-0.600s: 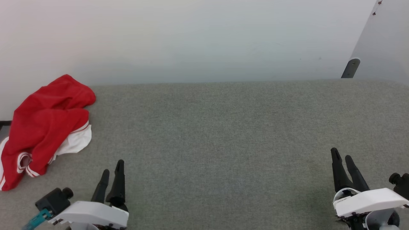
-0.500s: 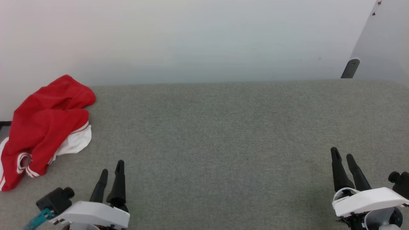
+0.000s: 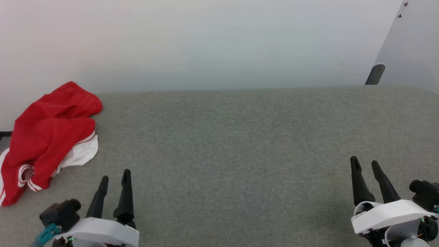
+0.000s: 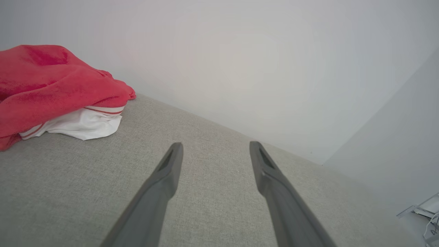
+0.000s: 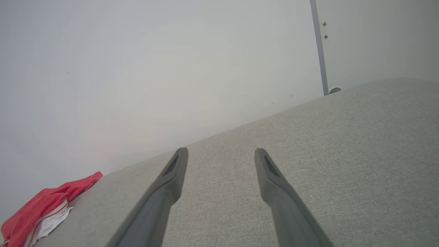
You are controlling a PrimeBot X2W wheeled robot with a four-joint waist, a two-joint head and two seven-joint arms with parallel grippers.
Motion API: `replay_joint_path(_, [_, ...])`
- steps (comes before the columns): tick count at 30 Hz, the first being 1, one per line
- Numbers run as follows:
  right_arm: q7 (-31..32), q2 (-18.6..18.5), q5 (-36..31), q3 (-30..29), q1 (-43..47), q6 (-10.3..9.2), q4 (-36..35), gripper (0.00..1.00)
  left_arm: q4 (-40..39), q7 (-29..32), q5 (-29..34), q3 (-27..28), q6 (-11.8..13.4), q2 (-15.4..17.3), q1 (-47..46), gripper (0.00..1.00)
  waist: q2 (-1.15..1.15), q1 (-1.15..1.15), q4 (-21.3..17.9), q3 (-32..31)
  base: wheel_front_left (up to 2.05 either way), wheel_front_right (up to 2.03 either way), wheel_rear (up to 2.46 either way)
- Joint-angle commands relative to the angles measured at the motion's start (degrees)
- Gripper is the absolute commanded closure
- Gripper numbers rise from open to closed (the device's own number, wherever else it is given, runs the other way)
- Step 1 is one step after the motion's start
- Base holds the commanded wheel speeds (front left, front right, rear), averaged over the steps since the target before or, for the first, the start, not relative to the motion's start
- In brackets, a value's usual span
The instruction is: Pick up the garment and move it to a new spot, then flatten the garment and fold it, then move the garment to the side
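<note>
While the garment (image 3: 48, 137) lies crumpled apart, left tool (image 3: 115, 175) and right tool (image 3: 364, 161) gape wide, empty.

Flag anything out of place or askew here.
Only the garment: it lies bunched in a heap at the far left of the grey surface, by the wall, a white panel poking out underneath. Left tool and right tool are open, clear of it.

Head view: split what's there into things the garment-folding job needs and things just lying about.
For the job:
- garment, crumpled at the far left
- left gripper, open, holding nothing
- right gripper, open, holding nothing
- grey fabric surface to fold on

Just there:
- white wall behind
- dark bracket at the far right
</note>
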Motion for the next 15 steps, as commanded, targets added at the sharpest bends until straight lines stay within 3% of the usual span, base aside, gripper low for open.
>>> replay_joint_path(1, [-0.41, -0.02, -1.75, -0.1, -0.82, 0.04, -0.79, 0.0, -0.7, -0.4, 1.72, 0.17, -0.31, 0.22, 0.16, 0.0, 0.0, 0.0, -0.01, -0.02, 0.0, 0.0, 0.0])
replay_joint_path(15, [-1.76, 0.15, -9.7, 0.25, -0.87, 0.04, -1.63, 0.0, -1.75, -2.28, 10.89, 1.06, -1.36, -0.33, 1.12, 0.0, 0.0, 0.0, -0.21, -0.16, 0.0, 0.0, 0.0])
